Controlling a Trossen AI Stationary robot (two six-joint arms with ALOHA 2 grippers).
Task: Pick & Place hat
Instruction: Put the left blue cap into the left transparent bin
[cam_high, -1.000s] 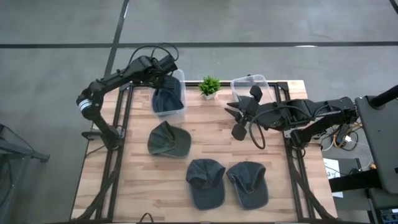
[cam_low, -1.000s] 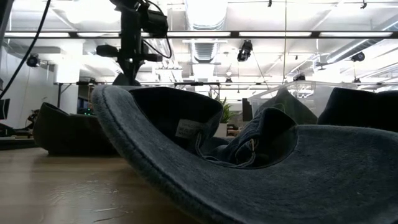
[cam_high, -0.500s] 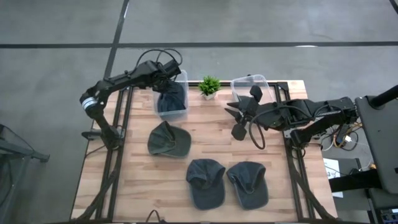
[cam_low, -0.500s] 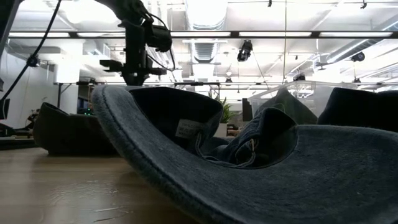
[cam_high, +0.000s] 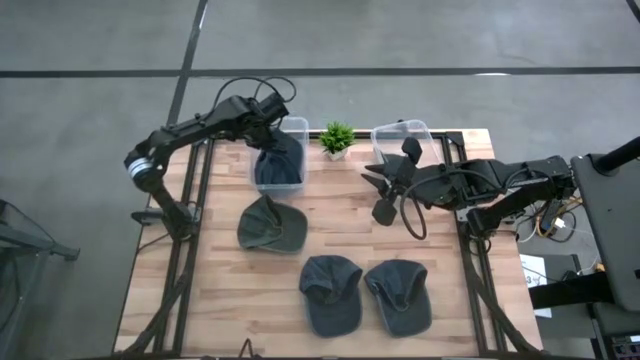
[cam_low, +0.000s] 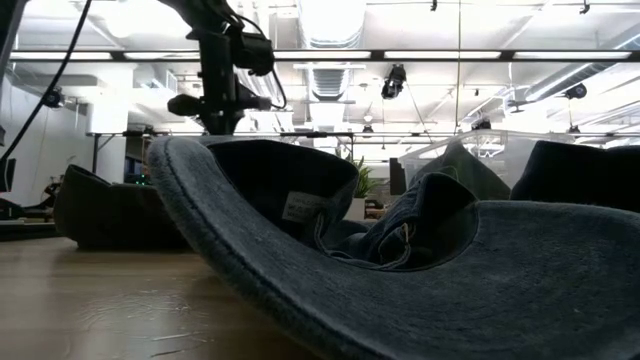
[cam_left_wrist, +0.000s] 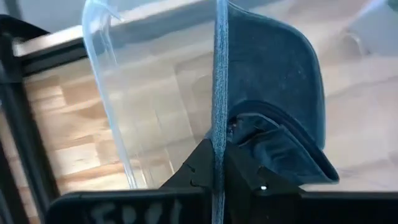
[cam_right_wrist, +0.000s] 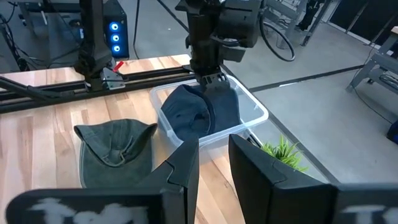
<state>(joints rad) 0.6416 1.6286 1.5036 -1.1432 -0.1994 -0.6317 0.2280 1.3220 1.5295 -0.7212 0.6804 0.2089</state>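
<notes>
My left gripper is over the left clear bin at the table's far edge and is shut on a dark blue hat that reaches down into the bin. The right wrist view shows the same gripper, the hat and the bin. My right gripper waits open above the table's right half, touching nothing; its fingers stand apart. An olive hat and two dark blue hats lie flat on the table. My left gripper pinches the hat's brim, seen edge-on between the two fingers. It comes from above, pointing down. The hat hangs below the fingers with its crown down inside the bin.
A small green plant stands between the left bin and a second clear bin at the far edge. In the low view one dark blue hat fills the foreground. Bare wood shows at the table's near left part.
My left gripper has moved a little toward the table's right above the bin and turned about its wrist, staying shut on the hat. The hat has swung with it and remains inside the bin.
</notes>
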